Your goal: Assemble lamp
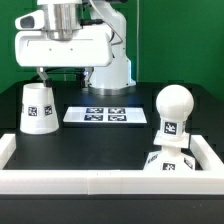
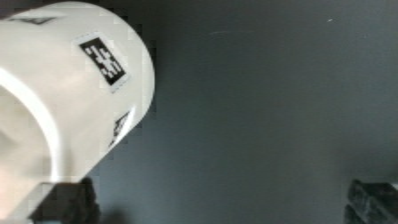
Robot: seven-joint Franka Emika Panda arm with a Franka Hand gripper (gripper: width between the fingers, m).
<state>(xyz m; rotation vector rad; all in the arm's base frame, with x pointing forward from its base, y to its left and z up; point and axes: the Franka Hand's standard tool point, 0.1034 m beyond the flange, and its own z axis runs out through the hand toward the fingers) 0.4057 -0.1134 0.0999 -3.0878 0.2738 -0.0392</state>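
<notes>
Exterior view: black table (image 1: 110,140), white border (image 1: 110,181), green backdrop (image 1: 175,40)

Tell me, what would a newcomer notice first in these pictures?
First, the white tapered shade standing on the black table at the exterior view's left, with the robot's hand just above it; in the wrist view the shade fills much of the picture. Next, the ball-shaped bulb standing at the exterior view's right, by the white border. Between them lies the flat marker board.
</notes>
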